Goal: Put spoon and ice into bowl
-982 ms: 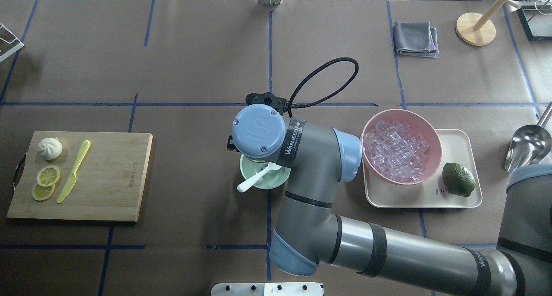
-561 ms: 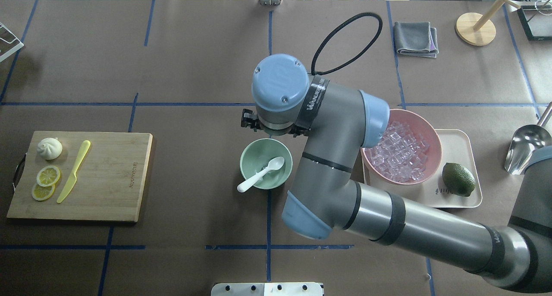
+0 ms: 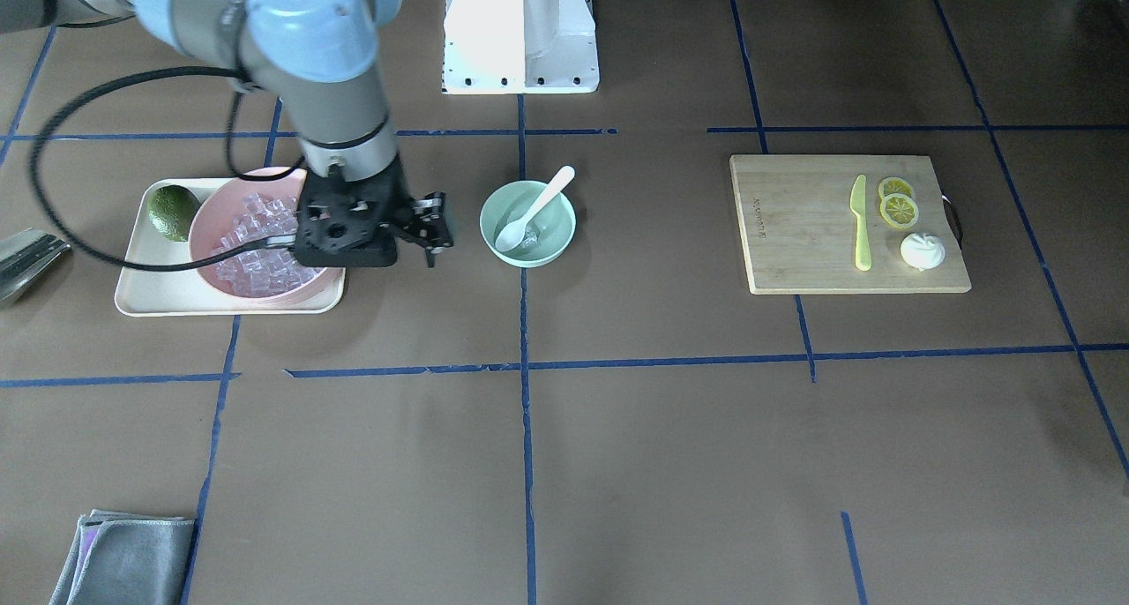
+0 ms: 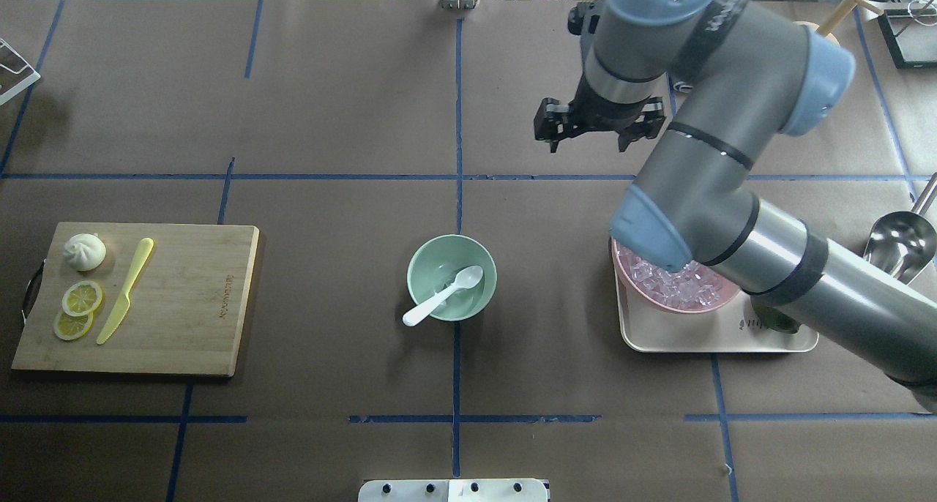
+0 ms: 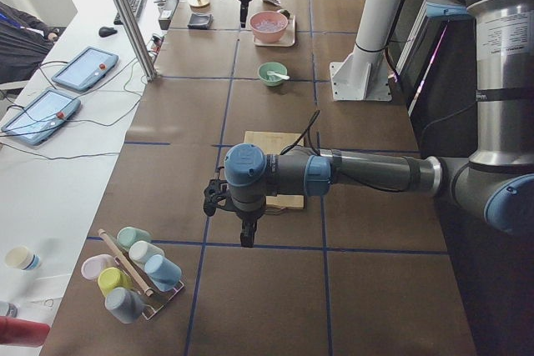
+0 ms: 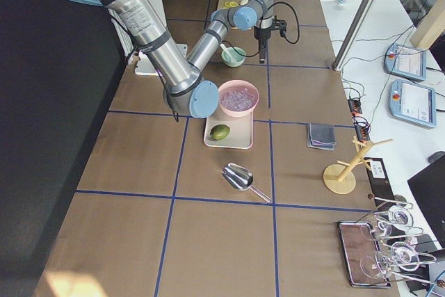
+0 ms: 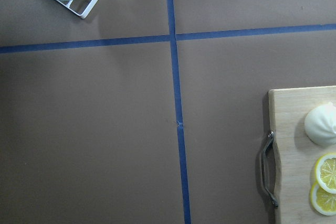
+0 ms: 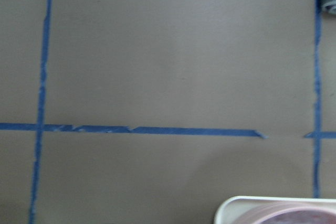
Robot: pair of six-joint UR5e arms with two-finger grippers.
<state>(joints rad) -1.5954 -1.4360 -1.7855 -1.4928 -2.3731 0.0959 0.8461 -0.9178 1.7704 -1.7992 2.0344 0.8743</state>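
The mint-green bowl [image 4: 428, 262] stands mid-table and also shows in the front view [image 3: 554, 235]. The white spoon [image 4: 446, 296] lies in it, scoop inside, handle over the near rim [image 3: 540, 202]. A clear piece of ice [image 4: 441, 274] lies in the bowl by the scoop. More ice [image 4: 677, 286] fills the pink bowl [image 3: 198, 235]. My right gripper [image 3: 434, 239] hangs open and empty, high above the table, beyond the bowl and to its right [image 4: 596, 132]. My left gripper [image 5: 248, 238] shows only in the exterior left view, close up; it is empty, but I cannot tell whether it is open or closed.
A beige tray [image 4: 703, 341] holds the pink bowl and an avocado [image 3: 172, 210]. A steel scoop [image 4: 897, 249] lies at the right. A cutting board [image 4: 183, 297] carries a yellow-green knife [image 4: 126, 291], lemon slices and a bun. A grey cloth [image 3: 123, 556] and a cup rack [image 5: 133, 277] stand further off.
My right arm has risen from over the mint bowl and swung to the far right. The spoon and ice stay in the bowl.
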